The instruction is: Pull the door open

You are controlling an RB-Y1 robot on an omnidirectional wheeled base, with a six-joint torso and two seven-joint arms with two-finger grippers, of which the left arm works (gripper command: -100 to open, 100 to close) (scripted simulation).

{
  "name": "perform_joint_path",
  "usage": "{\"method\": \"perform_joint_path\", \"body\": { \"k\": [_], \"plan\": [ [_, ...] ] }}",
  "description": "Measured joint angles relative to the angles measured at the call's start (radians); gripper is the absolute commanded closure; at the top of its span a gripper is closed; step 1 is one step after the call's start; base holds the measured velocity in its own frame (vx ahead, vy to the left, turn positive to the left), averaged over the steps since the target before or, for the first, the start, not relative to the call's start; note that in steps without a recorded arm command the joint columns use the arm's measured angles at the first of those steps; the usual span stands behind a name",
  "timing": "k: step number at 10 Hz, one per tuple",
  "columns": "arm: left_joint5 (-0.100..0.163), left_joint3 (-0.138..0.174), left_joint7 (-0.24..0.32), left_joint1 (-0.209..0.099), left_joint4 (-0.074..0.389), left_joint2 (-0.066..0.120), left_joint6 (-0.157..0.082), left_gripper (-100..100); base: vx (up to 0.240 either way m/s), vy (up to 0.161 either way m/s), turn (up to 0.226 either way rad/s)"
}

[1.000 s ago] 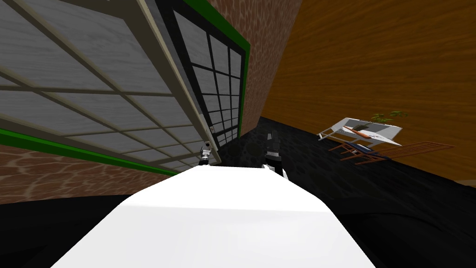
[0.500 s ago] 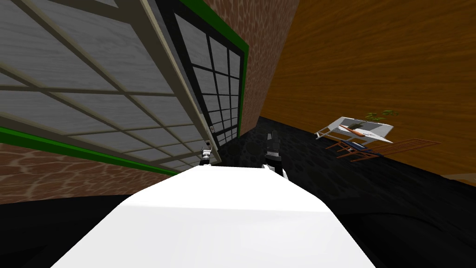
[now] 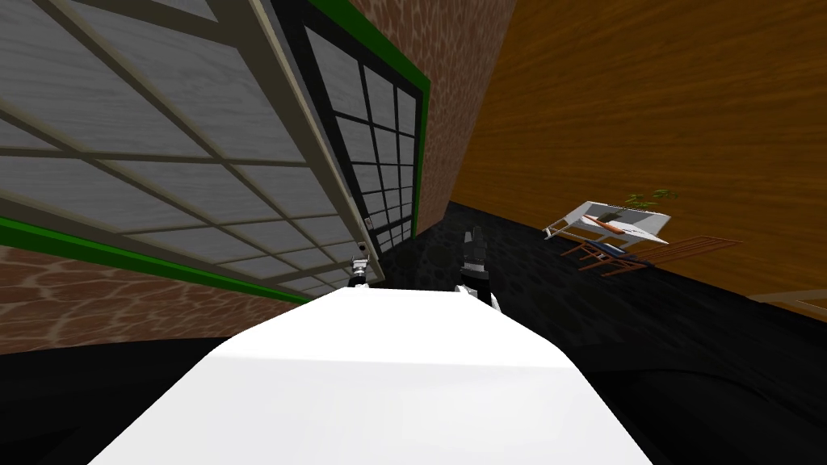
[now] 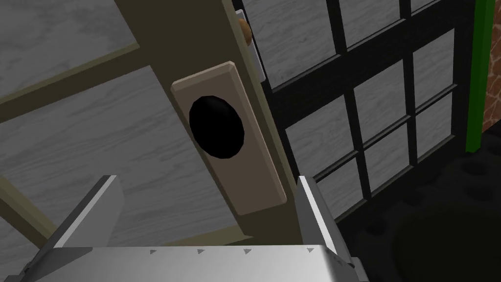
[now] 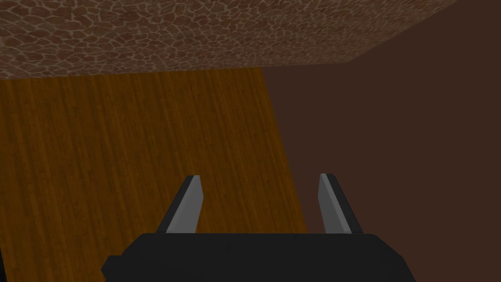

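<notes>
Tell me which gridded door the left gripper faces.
The tan-framed door, its handle plate facing the open left gripper; the black-framed door stands beyond it.

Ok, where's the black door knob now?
In the left wrist view, the black knob sits on a tan plate at the edge of the door, ahead of the open left gripper.

**Home interior, sim. render.** Evidence: glazed door (image 3: 178,153) w/ tan frame & grid of grey panes. Beside it a dark-framed paned panel (image 3: 379,161), green trim (image 3: 121,257), both set in a brown stone-pattern wall (image 3: 460,121). Adj. wall (image 3: 646,105) is orange-brown wood boards; floor (image 3: 525,282) dark. Far corner: white table (image 3: 618,219), brown slatted seating (image 3: 602,257) just beside it, small green plant (image 3: 650,196) behind, i.e. domestic furnishing.
</notes>
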Motion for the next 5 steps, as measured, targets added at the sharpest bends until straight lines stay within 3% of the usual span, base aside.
{"method": "perform_joint_path", "body": {
  "k": [5],
  "plan": [
    [0.039, -0.016, 0.115, -0.001, -0.014, -0.013, 0.002, -100, -0.056, 0.016, -0.03]
  ]
}}
